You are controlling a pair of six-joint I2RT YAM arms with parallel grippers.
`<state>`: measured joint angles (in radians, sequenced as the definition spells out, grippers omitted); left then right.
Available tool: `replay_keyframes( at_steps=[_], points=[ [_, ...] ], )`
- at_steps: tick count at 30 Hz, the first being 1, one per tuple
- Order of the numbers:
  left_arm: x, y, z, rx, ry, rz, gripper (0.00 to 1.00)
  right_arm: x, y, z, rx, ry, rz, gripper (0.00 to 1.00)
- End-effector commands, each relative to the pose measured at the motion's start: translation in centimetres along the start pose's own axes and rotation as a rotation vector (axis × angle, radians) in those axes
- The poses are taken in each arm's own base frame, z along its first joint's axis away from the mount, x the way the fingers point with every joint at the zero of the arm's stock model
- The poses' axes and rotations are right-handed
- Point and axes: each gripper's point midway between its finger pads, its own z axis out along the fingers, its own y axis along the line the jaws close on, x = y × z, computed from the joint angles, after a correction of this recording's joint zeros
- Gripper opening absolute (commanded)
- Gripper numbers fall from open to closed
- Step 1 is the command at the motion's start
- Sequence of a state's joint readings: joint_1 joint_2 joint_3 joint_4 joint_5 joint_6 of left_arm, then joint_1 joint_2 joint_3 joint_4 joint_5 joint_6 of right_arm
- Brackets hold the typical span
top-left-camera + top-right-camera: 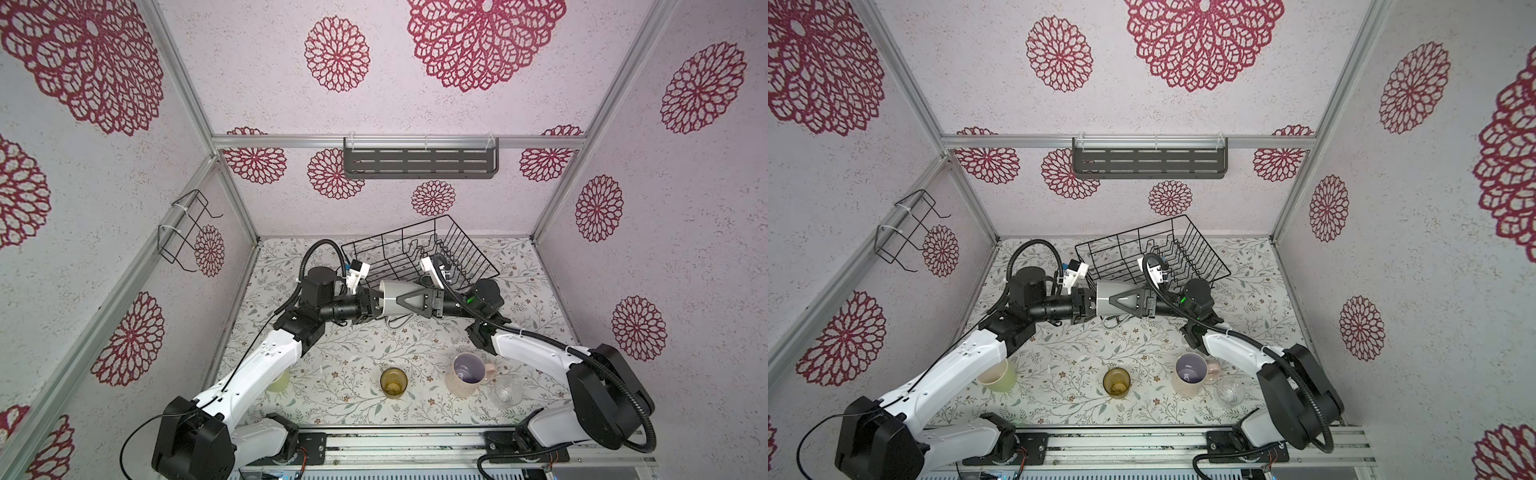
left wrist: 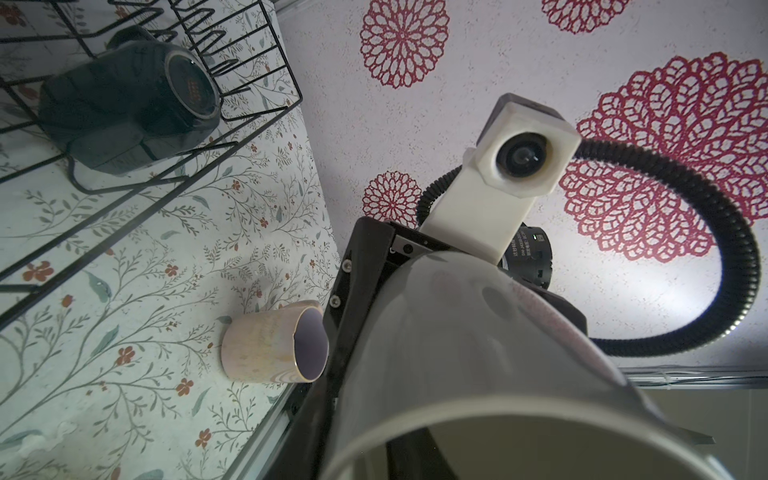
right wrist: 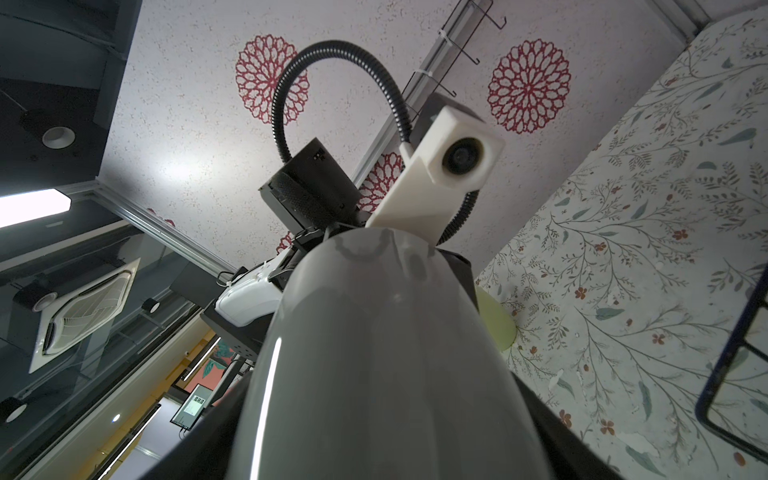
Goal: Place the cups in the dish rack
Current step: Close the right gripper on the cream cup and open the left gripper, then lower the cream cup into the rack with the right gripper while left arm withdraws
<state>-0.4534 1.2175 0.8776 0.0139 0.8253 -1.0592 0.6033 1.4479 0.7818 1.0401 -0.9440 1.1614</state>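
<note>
A light grey mug [image 1: 390, 301] [image 1: 1106, 299] hangs on its side above the table between both arms. My right gripper [image 1: 392, 305] [image 1: 1111, 300] is shut on its body, one black finger on each side [image 3: 374, 353]. My left gripper [image 1: 372, 307] [image 1: 1086, 307] sits at the mug's rim [image 2: 478, 353]; its jaws are hidden. The black wire dish rack [image 1: 386, 232] [image 1: 1129, 232] stands just behind and holds a dark teal mug [image 2: 124, 95]. On the near table stand a yellow-green mug [image 1: 279, 380], an amber tumbler [image 1: 393, 382], a pink mug [image 1: 467, 374] and a clear glass [image 1: 508, 390].
A grey slotted shelf [image 1: 419, 160] hangs on the back wall and a small wire holder [image 1: 187, 228] on the left wall. An aluminium rail [image 1: 415, 440] runs along the table's front edge. The left forearm passes over the yellow-green mug [image 1: 998, 376].
</note>
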Motion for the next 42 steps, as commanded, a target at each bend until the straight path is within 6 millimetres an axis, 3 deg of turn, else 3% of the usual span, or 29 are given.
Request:
replay_keyframes(
  at_steps=[1, 4, 9, 17, 26, 30, 34, 42],
  points=[
    [-0.1, -1.0, -0.5, 0.031, -0.014, 0.049, 0.3, -2.4, 2.8, 0.1, -0.052, -0.049, -0.13, 0.67],
    [-0.2, -0.4, -0.8, 0.02, -0.024, 0.052, 0.45, -2.7, 1.6, 0.1, -0.006, -0.046, -0.146, 0.67],
    [-0.8, 2.0, -1.8, -0.019, -0.048, -0.003, 0.57, -3.9, -1.1, -0.1, 0.129, -0.055, -0.171, 0.65],
    [-1.6, 4.1, -3.9, -0.069, -0.123, -0.028, 0.6, -5.5, -4.9, -0.1, 0.317, -0.055, -0.238, 0.6],
    [-2.0, 8.0, -7.8, -0.243, -0.251, -0.069, 0.64, -7.5, -11.6, -0.5, 0.601, -0.02, -0.268, 0.54],
    [-1.4, 8.8, -9.6, -0.314, -0.281, -0.075, 0.66, -8.3, -13.9, -0.4, 0.707, 0.049, -0.28, 0.52],
    [-0.8, 9.7, -11.0, -0.384, -0.307, -0.08, 0.84, -8.8, -15.0, -0.1, 0.769, 0.15, -0.377, 0.52],
    [0.6, 12.0, -14.7, -0.604, -0.383, -0.129, 0.92, -6.6, -17.3, 1.4, 0.783, 0.47, -0.689, 0.52]
  ],
)
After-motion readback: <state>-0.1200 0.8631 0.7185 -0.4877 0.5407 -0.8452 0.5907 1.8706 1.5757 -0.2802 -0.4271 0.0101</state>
